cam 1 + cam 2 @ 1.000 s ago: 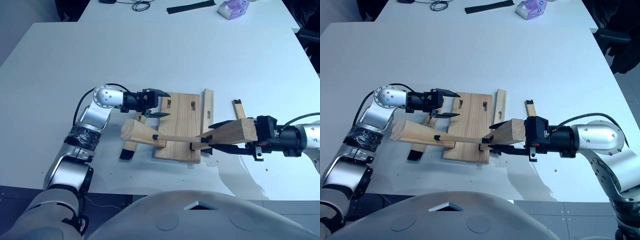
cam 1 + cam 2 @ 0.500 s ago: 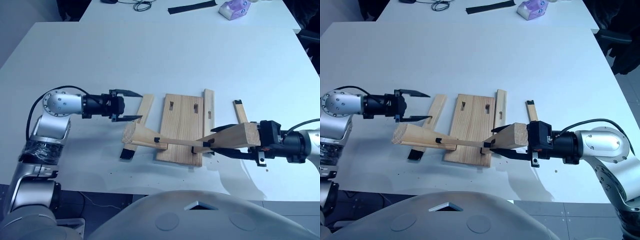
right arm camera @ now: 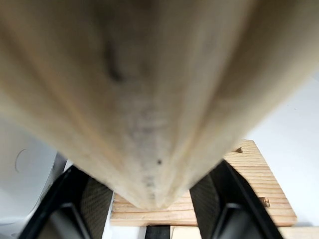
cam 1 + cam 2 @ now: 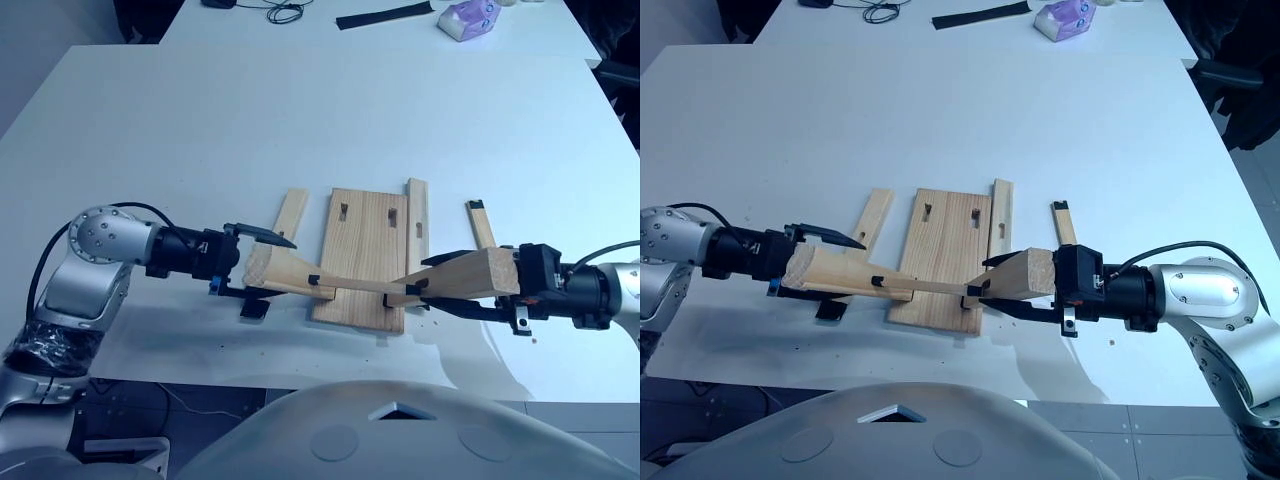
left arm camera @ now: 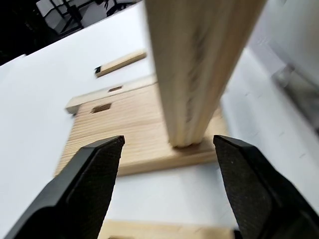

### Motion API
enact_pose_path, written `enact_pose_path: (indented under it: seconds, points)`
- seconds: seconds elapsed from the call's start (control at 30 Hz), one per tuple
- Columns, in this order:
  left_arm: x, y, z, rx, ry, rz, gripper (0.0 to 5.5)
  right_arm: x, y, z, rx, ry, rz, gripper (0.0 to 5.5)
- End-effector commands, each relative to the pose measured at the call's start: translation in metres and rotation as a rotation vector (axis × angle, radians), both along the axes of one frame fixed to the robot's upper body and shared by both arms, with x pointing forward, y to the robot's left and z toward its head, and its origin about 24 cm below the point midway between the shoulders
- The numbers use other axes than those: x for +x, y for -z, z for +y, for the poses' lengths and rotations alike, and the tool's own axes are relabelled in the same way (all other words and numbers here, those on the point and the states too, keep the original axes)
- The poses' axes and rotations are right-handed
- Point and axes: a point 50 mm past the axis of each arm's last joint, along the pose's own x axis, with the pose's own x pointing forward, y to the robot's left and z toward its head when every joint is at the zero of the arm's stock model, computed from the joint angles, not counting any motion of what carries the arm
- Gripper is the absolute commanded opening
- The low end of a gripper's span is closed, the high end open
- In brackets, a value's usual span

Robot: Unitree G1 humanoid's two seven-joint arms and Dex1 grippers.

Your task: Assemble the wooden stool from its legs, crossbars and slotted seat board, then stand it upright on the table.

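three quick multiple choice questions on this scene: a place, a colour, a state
1. Where is the seat board? A flat on the table; B held in the air; C standing on edge.
2. What colour is the table? A black; B white; C green.
3. How are the left gripper's jaws? A shut, empty; B shut on the seat board; C open around a leg's end.
Answers: 1 A, it lies on the tabletop. 2 B, its bare top is white. 3 C, the jaws stand apart on either side of the leg.
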Motion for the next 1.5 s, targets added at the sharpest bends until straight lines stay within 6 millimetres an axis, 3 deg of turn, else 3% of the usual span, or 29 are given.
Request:
enact_pose_path:
  seconds: [0.03,0.2,0.5,1.03,1.5]
  points:
    - [-0.007,0.005,0.004,0.058,0.017,0.025,3.32,0.000,0.008,-0.004,-0.071,-0.007,0.056,2.01]
    - [-0.011,0.009,-0.002,0.044,0.024,0.034,3.32,0.000,0.008,-0.003,-0.070,-0.009,0.057,2.01]
    - [0.001,0.007,-0.017,-0.029,-0.071,0.030,3.32,-0.003,0.010,-0.001,-0.071,-0.024,0.065,2.01]
    - [0.006,0.004,-0.025,-0.052,-0.096,0.039,3.32,-0.009,0.016,0.006,-0.084,-0.051,0.065,2.01]
    - [0.011,0.003,-0.030,-0.056,-0.073,0.022,3.32,0.000,0.019,0.015,-0.106,-0.064,0.041,2.01]
